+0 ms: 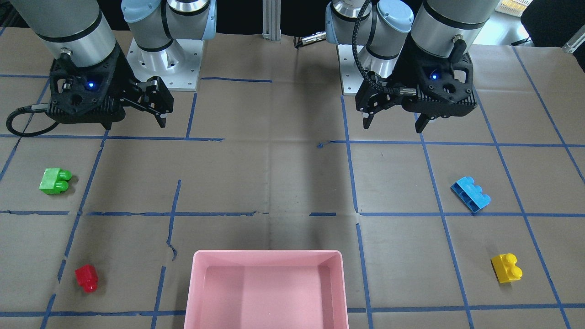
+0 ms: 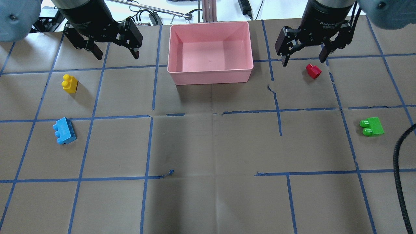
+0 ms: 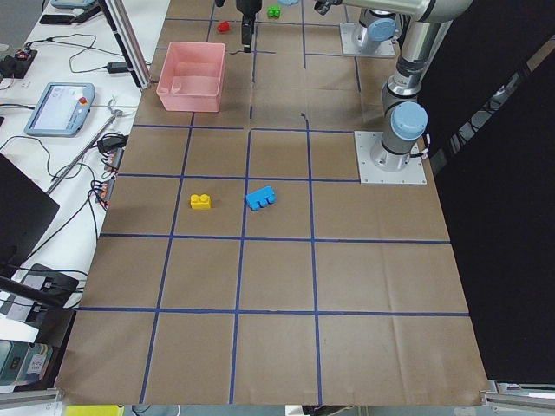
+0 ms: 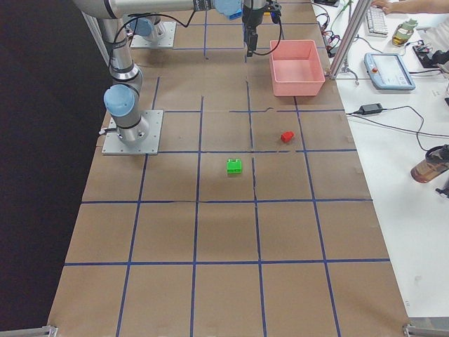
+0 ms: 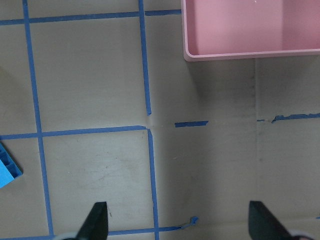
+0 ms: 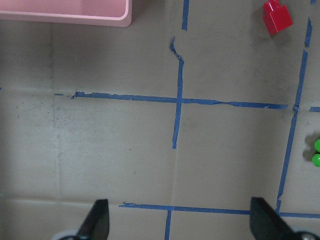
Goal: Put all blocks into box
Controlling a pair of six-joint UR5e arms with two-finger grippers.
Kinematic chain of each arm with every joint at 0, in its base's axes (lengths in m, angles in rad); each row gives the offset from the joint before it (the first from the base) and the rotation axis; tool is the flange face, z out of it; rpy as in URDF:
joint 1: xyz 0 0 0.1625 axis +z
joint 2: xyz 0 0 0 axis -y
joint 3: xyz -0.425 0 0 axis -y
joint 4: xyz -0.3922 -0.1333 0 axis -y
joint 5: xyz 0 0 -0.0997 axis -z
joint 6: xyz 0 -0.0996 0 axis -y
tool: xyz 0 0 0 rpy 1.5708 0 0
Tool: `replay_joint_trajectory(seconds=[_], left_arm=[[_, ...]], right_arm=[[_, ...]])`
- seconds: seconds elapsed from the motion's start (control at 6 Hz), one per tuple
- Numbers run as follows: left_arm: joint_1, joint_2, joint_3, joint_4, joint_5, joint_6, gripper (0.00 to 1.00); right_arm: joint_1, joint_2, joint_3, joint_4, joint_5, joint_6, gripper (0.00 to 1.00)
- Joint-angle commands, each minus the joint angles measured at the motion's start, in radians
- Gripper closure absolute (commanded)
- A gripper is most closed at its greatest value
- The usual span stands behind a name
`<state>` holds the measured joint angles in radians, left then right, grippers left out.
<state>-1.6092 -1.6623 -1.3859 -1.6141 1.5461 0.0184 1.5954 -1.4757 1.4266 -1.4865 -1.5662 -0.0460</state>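
Observation:
The pale pink box (image 2: pixel 211 76) stands empty at the table's far middle. The yellow block (image 2: pixel 69 83) and the blue block (image 2: pixel 65 130) lie on the left side. The red block (image 2: pixel 313 71) and the green block (image 2: pixel 372 126) lie on the right side. My left gripper (image 2: pixel 117 55) is open and empty, raised above the table left of the box and apart from the yellow block. My right gripper (image 2: pixel 304 60) is open and empty, raised right of the box, over the table well away from the red block. The left wrist view shows the box rim (image 5: pixel 250 54).
The table is brown paper with a blue tape grid. A black cable (image 2: pixel 401 182) hangs at the right edge of the overhead view. Both arm bases (image 1: pixel 164 64) stand on the robot's side. A pendant and cables lie beyond the table's far edge (image 3: pixel 56 108).

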Motion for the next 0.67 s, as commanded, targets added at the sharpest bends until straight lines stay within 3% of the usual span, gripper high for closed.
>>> replay_joint_trajectory(seconds=[0.0,0.5], left_arm=[[0.002,0.004,-0.002,-0.001,0.002,0.003,0.01],[0.008,0.015,-0.010,0.003,0.005,0.009,0.01]], right_arm=[[0.000,0.000,0.000,0.000,0.000,0.000,0.00],[0.000,0.000,0.000,0.000,0.000,0.000,0.00]])
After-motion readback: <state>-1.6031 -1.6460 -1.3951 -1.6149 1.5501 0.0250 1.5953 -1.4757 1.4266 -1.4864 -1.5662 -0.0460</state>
